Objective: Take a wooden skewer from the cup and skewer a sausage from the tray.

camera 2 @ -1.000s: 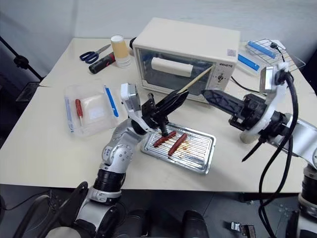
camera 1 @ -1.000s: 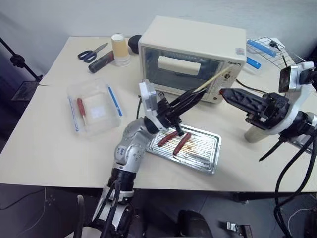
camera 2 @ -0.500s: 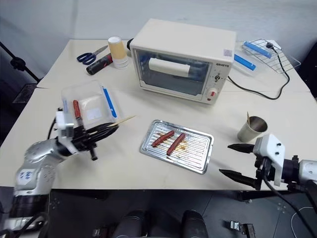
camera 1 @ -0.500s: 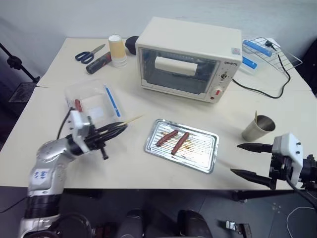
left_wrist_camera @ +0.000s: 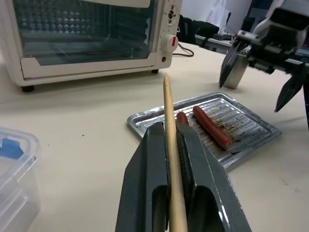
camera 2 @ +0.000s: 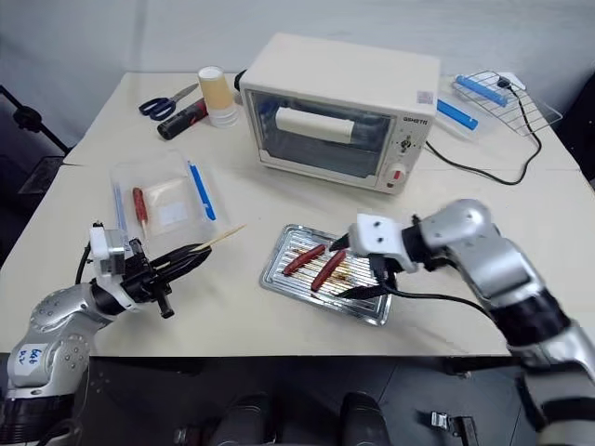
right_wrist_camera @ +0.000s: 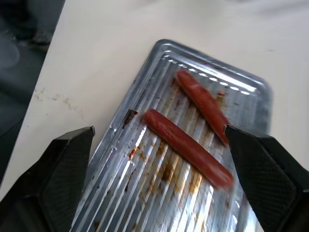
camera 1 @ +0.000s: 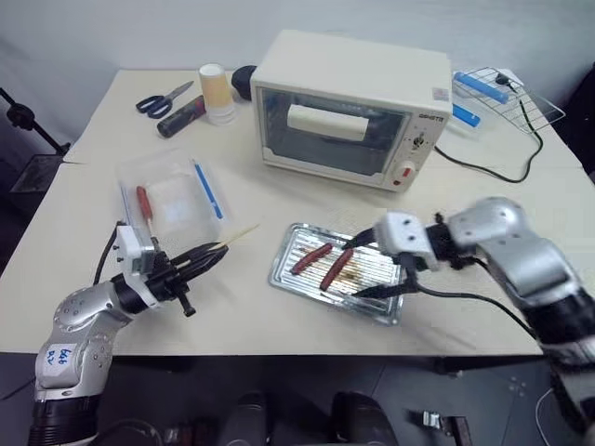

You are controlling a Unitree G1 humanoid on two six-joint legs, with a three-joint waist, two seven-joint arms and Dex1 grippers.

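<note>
While two sausages [right_wrist_camera: 186, 147] lie in tray [camera 1: 383, 310], right tool [camera 1: 364, 266] wide above, left tool [left_wrist_camera: 168, 145] clamping skewer [left_wrist_camera: 170, 145].

Two glossy sausages [camera 1: 325, 263] lie side by side — slanted — in the greasy ribbed tray [camera 1: 290, 280].

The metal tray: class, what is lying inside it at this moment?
Two sausages lie side by side on the tray's ribbed, grease-stained base. The right gripper covers part of its far end.

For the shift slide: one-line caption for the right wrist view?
Open right hand poised over the greasy tray, its two sausages between the fingers.
</note>
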